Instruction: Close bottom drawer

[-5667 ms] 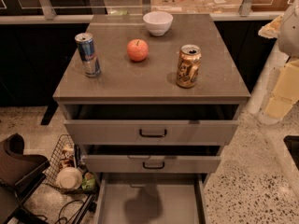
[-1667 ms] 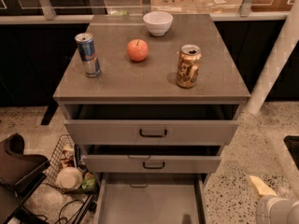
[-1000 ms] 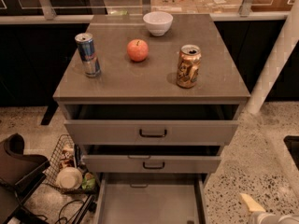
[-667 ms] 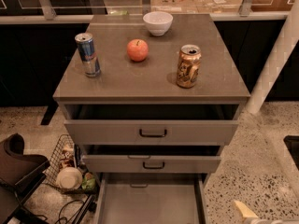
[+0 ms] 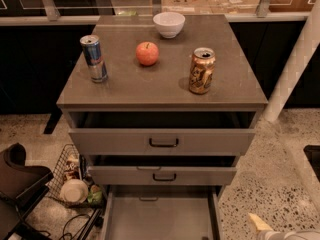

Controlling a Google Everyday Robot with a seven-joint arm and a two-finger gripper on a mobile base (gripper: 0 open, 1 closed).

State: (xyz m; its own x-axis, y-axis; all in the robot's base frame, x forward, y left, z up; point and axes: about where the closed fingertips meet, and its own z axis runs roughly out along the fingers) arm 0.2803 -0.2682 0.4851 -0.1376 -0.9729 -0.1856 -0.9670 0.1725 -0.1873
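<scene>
While the bottom drawer (image 5: 160,218) stands pulled far out at the foot of the cabinet, your gripper (image 5: 262,224) sits low at the right, near the drawer's right wall.
You cannot tell from this view whether the gripper is released or clenched, and the drawer's front lies below the frame. Bring the gripper round to that front, set it against the middle and push straight back along the runners. An off-centre push would likely skew the drawer. Keep below the partly open middle drawer (image 5: 162,175).
</scene>
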